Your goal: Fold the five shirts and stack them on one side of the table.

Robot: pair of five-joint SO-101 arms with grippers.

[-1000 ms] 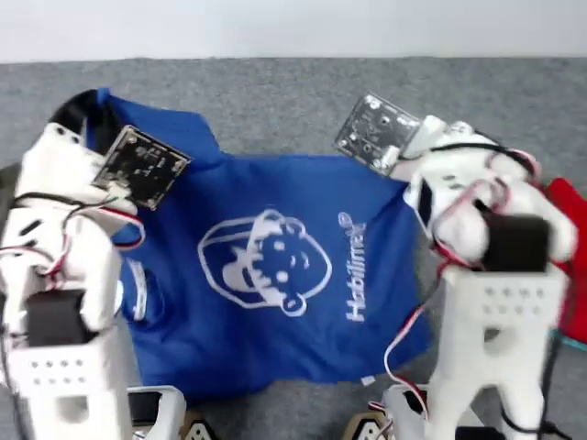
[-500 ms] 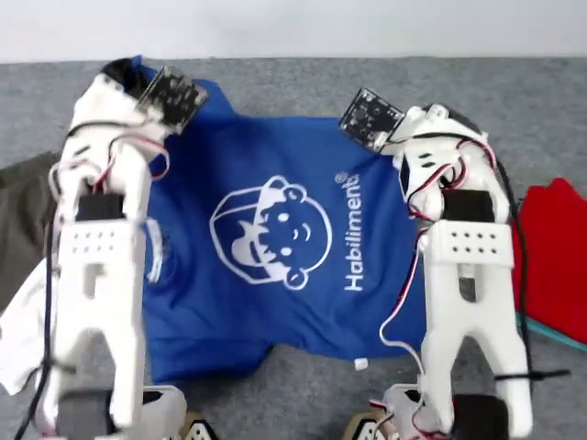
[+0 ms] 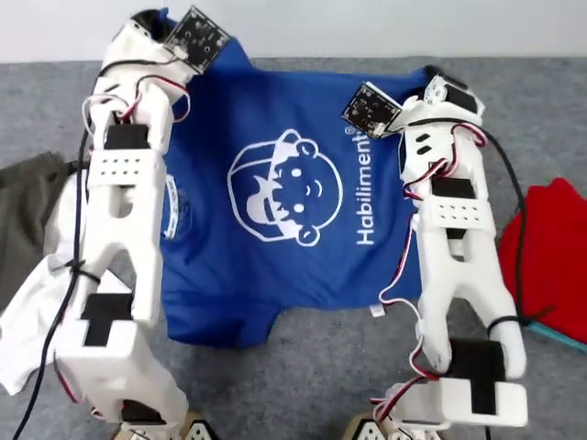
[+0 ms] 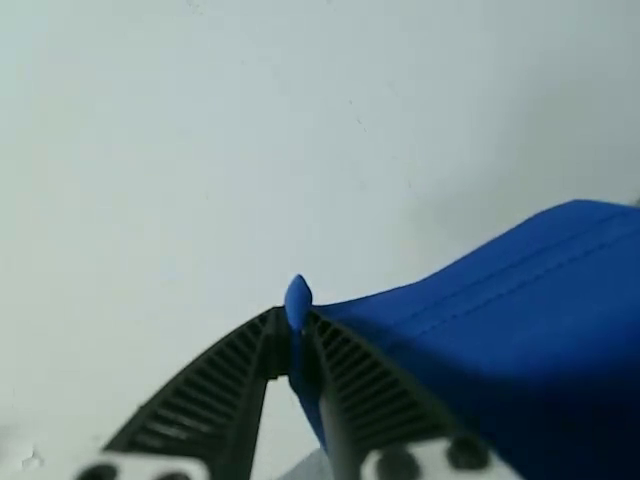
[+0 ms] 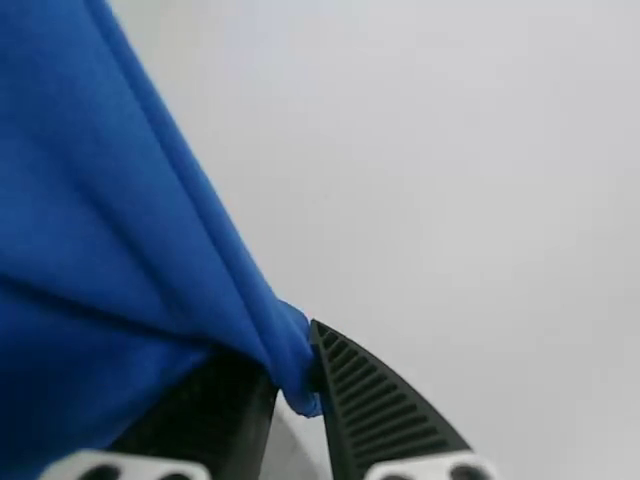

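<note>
A blue shirt (image 3: 284, 192) with a white cartoon print hangs stretched between both arms, its lower part lying on the grey table (image 3: 312, 385). My left gripper (image 4: 292, 345) is shut on a pinch of the blue shirt (image 4: 500, 330) at its far left corner, near the white wall. My right gripper (image 5: 296, 385) is shut on the blue shirt (image 5: 90, 250) at its far right corner. In the high view the left arm (image 3: 119, 183) and the right arm (image 3: 454, 211) are stretched towards the back of the table.
A red shirt (image 3: 546, 247) lies at the right edge of the table. A dark olive shirt (image 3: 23, 202) and a white shirt (image 3: 27, 321) lie at the left edge. A white wall (image 3: 367, 27) stands right behind the table.
Both arms have extended towards the back wall, drawing the blue shirt away from the front edge and pulling its top edge taut and lower.
</note>
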